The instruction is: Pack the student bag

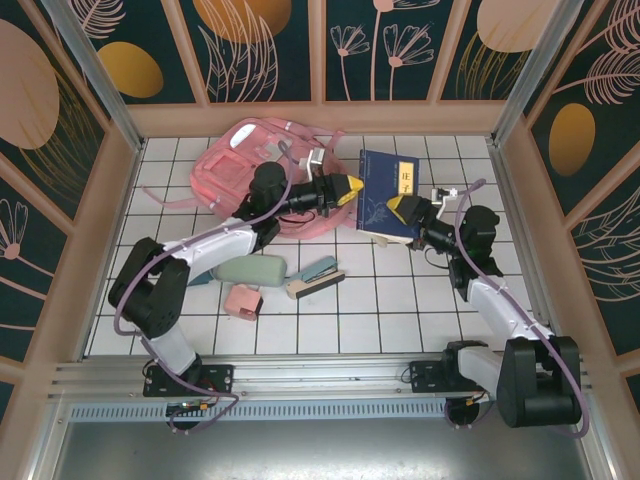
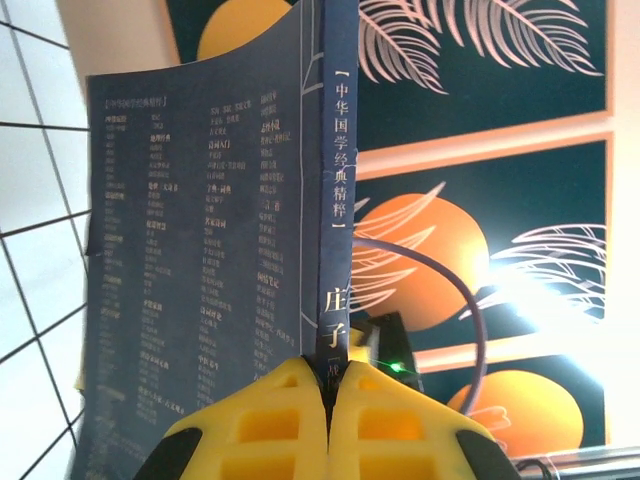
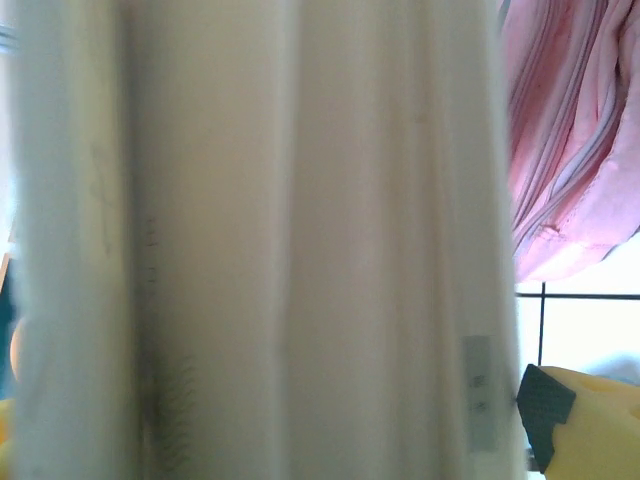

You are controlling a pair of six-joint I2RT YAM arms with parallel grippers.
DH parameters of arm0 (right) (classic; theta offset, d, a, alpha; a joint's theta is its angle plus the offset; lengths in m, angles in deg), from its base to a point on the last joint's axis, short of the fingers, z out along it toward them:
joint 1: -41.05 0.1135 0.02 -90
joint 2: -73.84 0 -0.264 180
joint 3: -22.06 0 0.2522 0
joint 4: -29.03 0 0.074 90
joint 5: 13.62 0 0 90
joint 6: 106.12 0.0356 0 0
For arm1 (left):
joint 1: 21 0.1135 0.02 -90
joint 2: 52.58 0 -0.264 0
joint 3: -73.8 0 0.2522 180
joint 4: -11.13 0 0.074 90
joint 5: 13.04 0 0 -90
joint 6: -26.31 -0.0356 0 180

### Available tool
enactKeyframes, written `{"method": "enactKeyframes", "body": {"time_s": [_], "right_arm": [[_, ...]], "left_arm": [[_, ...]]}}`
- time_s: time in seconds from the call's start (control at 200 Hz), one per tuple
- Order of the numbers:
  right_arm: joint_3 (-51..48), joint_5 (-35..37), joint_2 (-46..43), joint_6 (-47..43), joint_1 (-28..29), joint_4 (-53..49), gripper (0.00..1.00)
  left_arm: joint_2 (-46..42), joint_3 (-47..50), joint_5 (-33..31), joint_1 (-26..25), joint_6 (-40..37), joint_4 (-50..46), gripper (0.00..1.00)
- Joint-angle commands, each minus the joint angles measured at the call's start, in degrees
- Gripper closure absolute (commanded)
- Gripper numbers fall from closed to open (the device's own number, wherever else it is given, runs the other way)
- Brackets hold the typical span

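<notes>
Bag: one large pink fabric backpack [image 1: 232,165] at the back of the white tiled table [image 1: 400,300], just left of the left tool [image 1: 350,190].
Book: one dark blue book [image 1: 385,185], between the two tools.
Grip: left tool shut just in front of its spine; right tool [image 1: 405,212] spread wide at its page edge.

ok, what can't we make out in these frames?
Right wrist: book page edges, blurred, too close; whether the right fingers press it is unclear.
Left wrist: book's lower spine, hidden behind the shut left fingers.
Top: student bag near side, covered by the left arm; whether it is open is unclear.
</notes>
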Motion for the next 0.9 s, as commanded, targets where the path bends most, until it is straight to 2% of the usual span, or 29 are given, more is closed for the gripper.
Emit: {"method": "enactKeyframes", "body": {"time_s": [0.0, 0.175, 0.42, 0.631, 0.681, 0.741, 0.806, 0.836, 0.896], "right_arm": [[1.45, -0.30, -0.89, -0.87, 0.27, 0.20, 0.01], [0.99, 0.47, -0.66, -0.66, 0.53, 0.16, 0.01], [0.24, -0.34, -1.07, 9.21, 3.93, 14.55, 0.01], [-0.19, 1.24, -3.29, 14.83, 3.96, 20.09, 0.07], [-0.22, 2.12, -3.98, 14.51, 4.04, 18.70, 0.14], [-0.51, 5.10, -5.45, 12.07, 3.94, 13.10, 0.33], [-1.62, 6.71, -5.86, 11.33, 3.80, 12.47, 0.50], [-1.81, 7.28, -5.54, 10.81, 3.86, 11.58, 0.54], [-2.32, 8.67, -5.23, 8.38, 3.70, 8.45, 0.54]], "left_arm": [[-5.24, -0.06, 1.27, 0.12, -1.30, 3.13, 1.00], [-7.20, 0.12, 1.49, 0.10, -1.82, 1.99, 1.00], [-8.55, 2.08, 1.49, 0.14, -2.27, 2.11, 1.00], [-8.61, 3.96, 1.22, 0.13, -2.88, 2.53, 1.00], [-8.72, 4.00, 0.60, 0.15, -4.40, 1.09, 1.00], [-8.66, 3.83, -0.82, 0.15, -7.16, -3.49, 1.00], [-8.05, 4.16, -1.46, 0.12, -9.37, -5.24, 1.00], [-7.72, 4.09, -1.83, 0.17, -10.64, -7.04, 1.00], [-7.32, 4.42, -3.17, 0.56, -12.73, -10.44, 1.00]]}}
